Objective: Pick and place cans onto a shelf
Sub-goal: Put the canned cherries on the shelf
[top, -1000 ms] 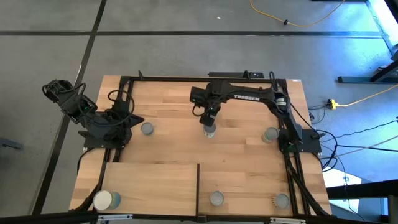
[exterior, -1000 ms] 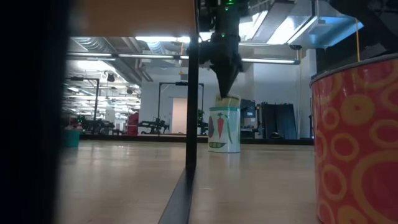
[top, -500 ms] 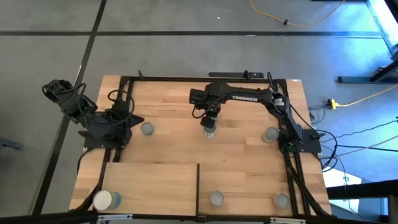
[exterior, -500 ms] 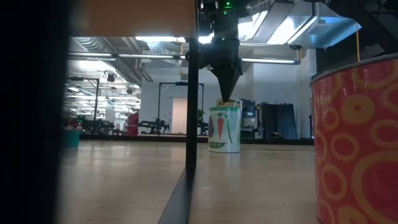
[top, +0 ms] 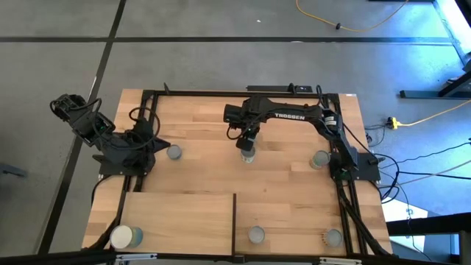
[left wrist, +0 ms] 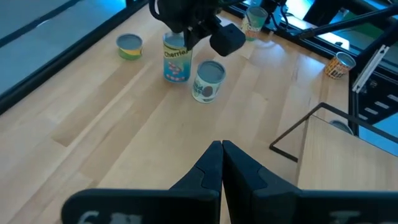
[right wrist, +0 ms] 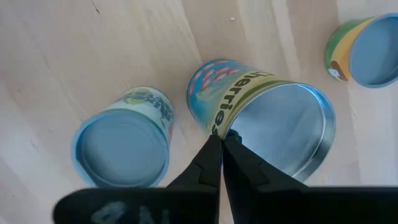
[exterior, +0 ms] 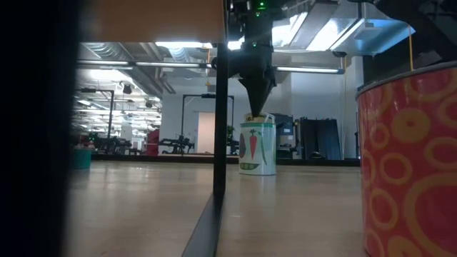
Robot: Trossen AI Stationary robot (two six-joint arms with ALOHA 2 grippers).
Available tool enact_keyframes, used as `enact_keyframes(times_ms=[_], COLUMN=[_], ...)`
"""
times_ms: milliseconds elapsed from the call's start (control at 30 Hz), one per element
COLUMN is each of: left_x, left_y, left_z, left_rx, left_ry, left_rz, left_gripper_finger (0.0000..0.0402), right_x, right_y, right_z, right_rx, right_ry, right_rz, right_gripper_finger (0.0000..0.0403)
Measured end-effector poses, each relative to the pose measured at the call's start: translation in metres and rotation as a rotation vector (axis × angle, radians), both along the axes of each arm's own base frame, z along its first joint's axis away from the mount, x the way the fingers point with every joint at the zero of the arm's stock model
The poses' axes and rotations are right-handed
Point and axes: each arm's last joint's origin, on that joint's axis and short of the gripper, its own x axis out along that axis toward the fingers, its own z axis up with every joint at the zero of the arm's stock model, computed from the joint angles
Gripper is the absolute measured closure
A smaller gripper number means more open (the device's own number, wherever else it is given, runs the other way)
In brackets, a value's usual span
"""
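Observation:
My right gripper [right wrist: 222,138] points straight down over the middle of the table, its fingers together, tips at the top rim of a blue-and-yellow cherries can [right wrist: 261,118]. A second can [right wrist: 124,149] with a blue-grey top stands right beside it, in front of it in the low view [exterior: 257,146]. The shelf [top: 176,217], a pale board with a black upright edge [top: 234,213], lies at the near left and carries a whitish-topped can [top: 125,237]. My left gripper [left wrist: 222,149] is shut and holds nothing, raised over the table's left side [top: 147,141]. My right gripper comes from above, and its shut fingertips [right wrist: 214,146] stand at the cherries can's top rim [right wrist: 217,129] on the side toward the neighbouring can. I cannot tell whether they touch it. The can stands upright on the table.
More cans stand on the table: one by the left arm [top: 174,152], one by the right arm's base [top: 320,159], two at the near edge [top: 255,235] [top: 333,237]. A red can with orange rings [exterior: 410,164] fills the low view's right. Cables run along the frame.

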Motion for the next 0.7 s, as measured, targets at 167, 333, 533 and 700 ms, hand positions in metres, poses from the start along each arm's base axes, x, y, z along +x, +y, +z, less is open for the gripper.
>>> enact_keyframes(times_ms=[167,333,533,700], left_x=[0.0001,0.0,0.0,0.0], left_y=[-0.0001,-0.0001,-0.0001,-0.0001], left_z=[-0.0001,0.0,-0.0001,-0.0001], left_rx=[-0.002,-0.002,-0.002,-0.002], left_ry=[0.002,0.001,0.002,0.002], left_rz=[-0.002,-0.002,-0.003,-0.003], left_gripper_finger=[0.0401,0.0401,0.0401,0.0401], right_x=[0.0003,0.002,0.0028,0.0039], right_y=[-0.0007,-0.0011,-0.0012,-0.0015], right_z=[0.0,-0.0001,-0.0002,0.0], right_rx=[-0.002,-0.006,-0.007,-0.011], right_ry=[-0.002,-0.02,-0.028,-0.039], right_rz=[0.013,0.021,0.021,0.024], right_gripper_finger=[0.039,0.0391,0.0365,0.0336])
